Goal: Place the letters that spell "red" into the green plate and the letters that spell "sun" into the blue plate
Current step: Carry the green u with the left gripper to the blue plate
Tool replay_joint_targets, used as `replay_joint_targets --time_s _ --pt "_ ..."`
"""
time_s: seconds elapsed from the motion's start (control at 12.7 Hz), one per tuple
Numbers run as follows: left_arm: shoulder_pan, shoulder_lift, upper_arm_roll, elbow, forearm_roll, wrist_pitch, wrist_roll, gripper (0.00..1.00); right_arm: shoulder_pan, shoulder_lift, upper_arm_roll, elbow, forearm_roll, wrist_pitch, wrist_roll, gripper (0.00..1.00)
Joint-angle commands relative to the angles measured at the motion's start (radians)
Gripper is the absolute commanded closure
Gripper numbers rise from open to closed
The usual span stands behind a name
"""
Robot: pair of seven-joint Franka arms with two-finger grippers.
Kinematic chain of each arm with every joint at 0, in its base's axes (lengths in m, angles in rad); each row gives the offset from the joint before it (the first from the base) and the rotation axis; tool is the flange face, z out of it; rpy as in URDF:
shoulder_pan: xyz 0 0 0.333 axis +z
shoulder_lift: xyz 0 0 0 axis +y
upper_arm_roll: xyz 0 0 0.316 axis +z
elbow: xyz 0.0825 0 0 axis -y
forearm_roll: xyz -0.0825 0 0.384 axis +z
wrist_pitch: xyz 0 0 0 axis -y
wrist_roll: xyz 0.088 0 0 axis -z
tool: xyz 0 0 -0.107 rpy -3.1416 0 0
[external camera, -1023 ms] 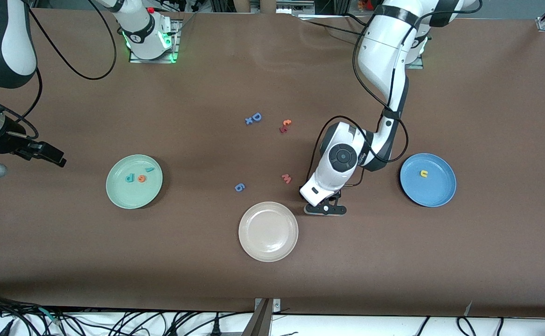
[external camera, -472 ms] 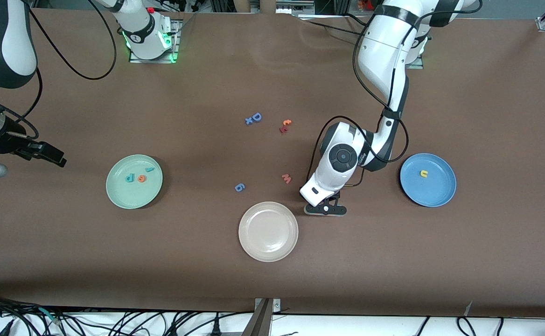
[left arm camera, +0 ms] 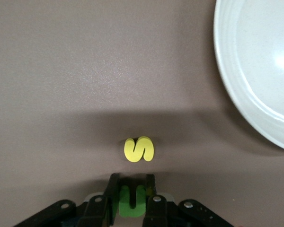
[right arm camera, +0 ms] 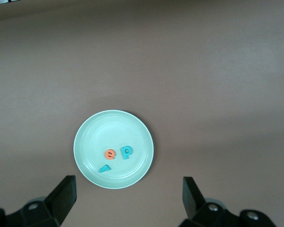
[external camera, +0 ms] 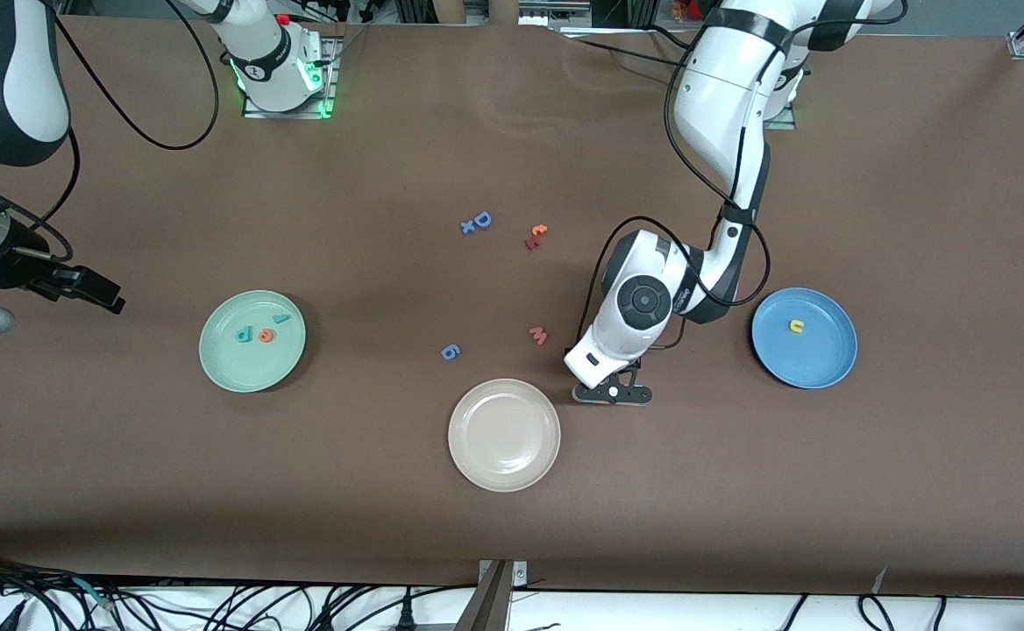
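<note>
the "red" half looks settled: the teal r (external camera: 280, 319), the orange e (external camera: 266, 334) and the teal-blue d (external camera: 244, 334) are seen lying in the green plate (external camera: 223, 368). of "sun", only the yellow u (external camera: 796, 326) is found in the blue plate (external camera: 819, 372). the step in hand is judged to be the pickup of the green n (left arm camera: 131, 202), which is clamped between the narrowed fingers of the left claw (left arm camera: 132, 201) down at the table (external camera: 915, 219), just beside the cream-white plate (external camera: 477, 469). the yellow s (left arm camera: 139, 149) is left on the table close by the n. next, a lift and a carry to the blue plate would be called for, then a return for the s. the right claw (right arm camera: 128, 196) is held wide and empty over the green plate, that arm being at rest.
</note>
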Motion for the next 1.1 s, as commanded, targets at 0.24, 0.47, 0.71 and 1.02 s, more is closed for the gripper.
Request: replay_joint_targets --time_s 0.24,0.47,0.71,1.02 --pt "0.054 -0.016 0.003 0.051 0.019 -0.160 0.091 0.83 0.000 -0.029 0.001 -0.023 -0.003 0.008 -0.014 0.01" --pt "0.099 -0.081 0.006 0.029 0.026 -0.262 0.152 0.82 0.000 -0.033 0.001 -0.012 -0.003 -0.002 -0.015 0.01" --pt "0.145 -0.150 0.005 -0.013 0.121 -0.369 0.164 0.81 0.000 -0.040 0.002 -0.011 -0.003 -0.006 -0.014 0.01" --pt "0.240 -0.256 0.005 -0.167 0.127 -0.364 0.334 0.81 0.000 -0.053 -0.002 -0.011 -0.003 -0.006 -0.014 0.01"
